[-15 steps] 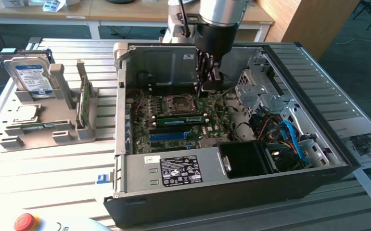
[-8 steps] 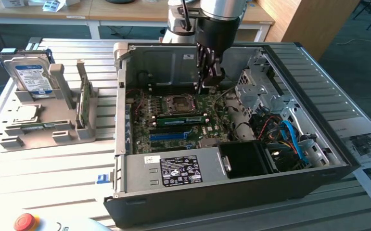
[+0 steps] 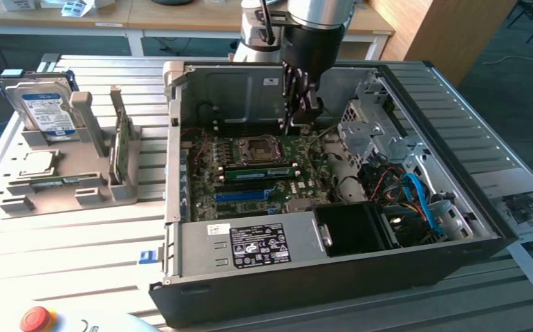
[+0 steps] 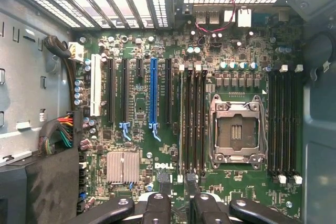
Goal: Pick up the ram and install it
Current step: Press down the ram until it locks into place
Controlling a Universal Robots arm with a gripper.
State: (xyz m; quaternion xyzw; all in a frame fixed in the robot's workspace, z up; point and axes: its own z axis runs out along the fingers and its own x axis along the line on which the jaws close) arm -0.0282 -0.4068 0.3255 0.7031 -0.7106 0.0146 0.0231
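The ram [image 3: 260, 170], a long green stick, stands on edge in a memory slot of the motherboard [image 3: 213, 181], between the processor socket [image 3: 252, 148] and the blue slot [image 3: 246, 194]. In the wrist view the ram [image 4: 181, 124] is a thin pale edge in the slot nearest the blue slot [image 4: 153, 93]. My gripper [image 3: 299, 119] hangs inside the case well above the board, open, with nothing between its fingers. In the wrist view the gripper [image 4: 179, 202] straddles the slot's end, and its dark fingers [image 4: 157, 205] are apart and clear of the stick.
The open computer case [image 3: 340, 273] surrounds the arm, with a drive cage [image 3: 377, 135] and loose cables [image 3: 414, 197] on the exterior view's right. A grey holder [image 3: 63, 194] on the left carries a hard drive [image 3: 45, 111], a processor chip [image 3: 36, 163] and another green board [image 3: 119, 155].
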